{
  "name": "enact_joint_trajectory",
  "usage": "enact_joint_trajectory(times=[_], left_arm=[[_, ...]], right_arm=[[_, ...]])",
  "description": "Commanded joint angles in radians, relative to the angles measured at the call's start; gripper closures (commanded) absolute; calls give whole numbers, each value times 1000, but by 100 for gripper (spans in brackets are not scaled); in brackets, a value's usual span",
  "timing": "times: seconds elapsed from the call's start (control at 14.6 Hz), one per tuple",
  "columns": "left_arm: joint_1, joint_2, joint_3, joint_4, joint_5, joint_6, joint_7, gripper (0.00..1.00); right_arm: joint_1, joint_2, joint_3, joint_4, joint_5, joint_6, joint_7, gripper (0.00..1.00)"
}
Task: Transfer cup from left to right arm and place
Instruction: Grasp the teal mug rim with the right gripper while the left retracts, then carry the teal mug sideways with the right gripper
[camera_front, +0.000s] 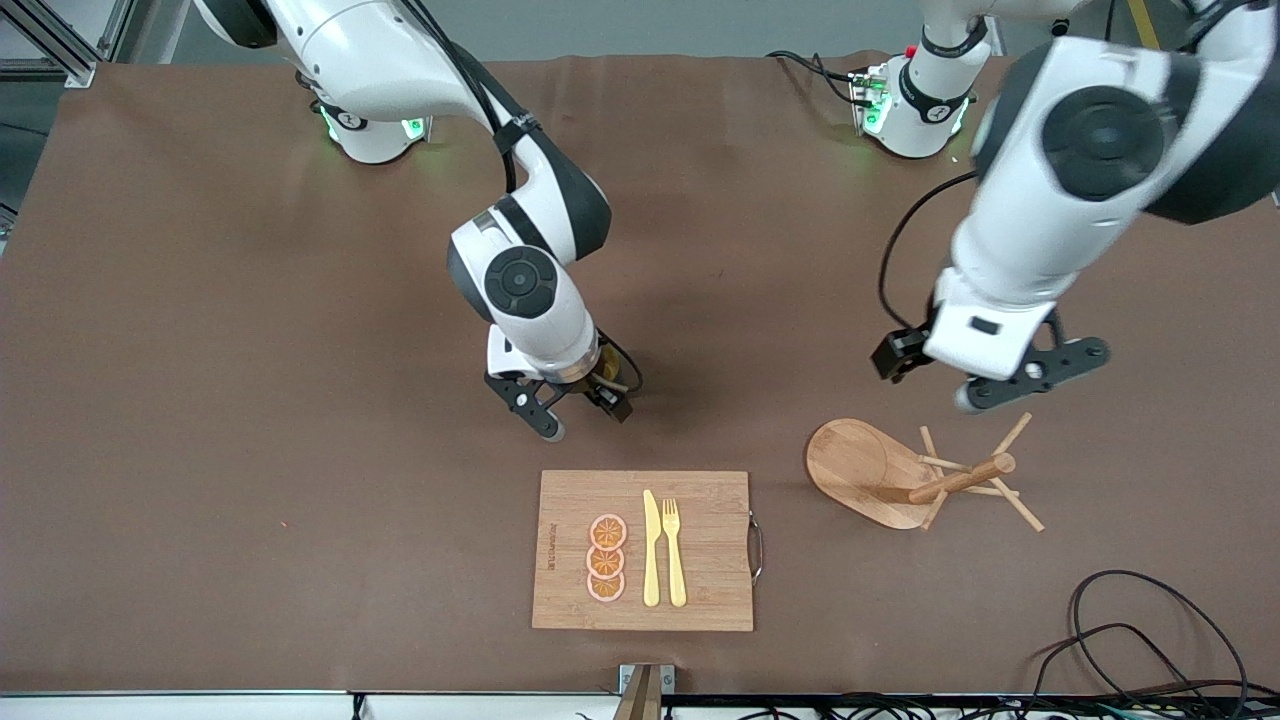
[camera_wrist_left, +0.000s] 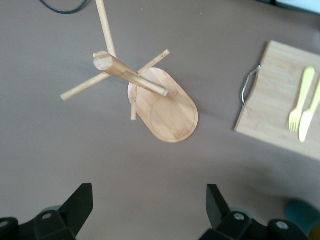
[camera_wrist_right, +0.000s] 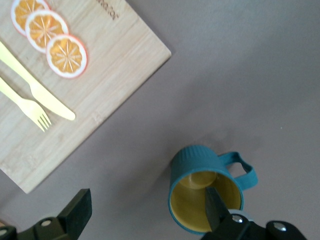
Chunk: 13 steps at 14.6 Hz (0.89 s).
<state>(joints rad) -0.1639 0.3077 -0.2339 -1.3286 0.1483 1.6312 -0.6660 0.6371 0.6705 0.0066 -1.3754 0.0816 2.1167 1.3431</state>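
Observation:
The teal ribbed cup (camera_wrist_right: 200, 172) stands upright on the brown table, its tan-orange inside facing up and its handle (camera_wrist_right: 242, 170) sticking out. In the front view only a sliver of the cup (camera_front: 606, 368) shows under the right hand. My right gripper (camera_front: 580, 412) is low over it and open (camera_wrist_right: 147, 212). One of its fingers (camera_wrist_right: 215, 207) shows over the cup's opening, and the other stands well clear of the cup. My left gripper (camera_front: 1035, 375) is open and empty (camera_wrist_left: 148, 210), up over the table beside the wooden mug tree (camera_front: 960, 480).
A bamboo cutting board (camera_front: 700, 590) with three orange slices (camera_front: 606, 558), a yellow knife (camera_front: 651, 550) and fork (camera_front: 674, 550) lies nearer the front camera than the cup. The mug tree's pegs (camera_wrist_left: 130, 75) stick upward. Black cables (camera_front: 1150, 640) lie at the front corner.

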Motion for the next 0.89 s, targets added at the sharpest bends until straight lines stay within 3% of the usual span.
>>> enact_joint_trajectory(times=[0.0, 0.27, 0.34, 0.55, 0.75, 0.82], left_arm=[[21, -126, 7, -125, -41, -10, 147, 0], [27, -286, 57, -271, -52, -16, 284, 0], [52, -318, 61, -291, -58, -39, 349, 0], [61, -360, 128, -290, -97, -117, 526, 0], [52, -369, 174, -285, -127, -140, 623, 0], [49, -368, 174, -284, -121, -140, 625, 0]], right_arm=[[26, 1, -8, -66, -13, 63, 13, 0], [52, 9, -8, -166, -36, 208, 13, 5], [62, 11, -8, -181, -36, 227, 13, 14], [61, 12, -8, -186, -36, 220, -5, 65], [53, 9, -8, -186, -36, 216, -40, 93], [47, 8, -8, -186, -36, 212, -68, 98]])
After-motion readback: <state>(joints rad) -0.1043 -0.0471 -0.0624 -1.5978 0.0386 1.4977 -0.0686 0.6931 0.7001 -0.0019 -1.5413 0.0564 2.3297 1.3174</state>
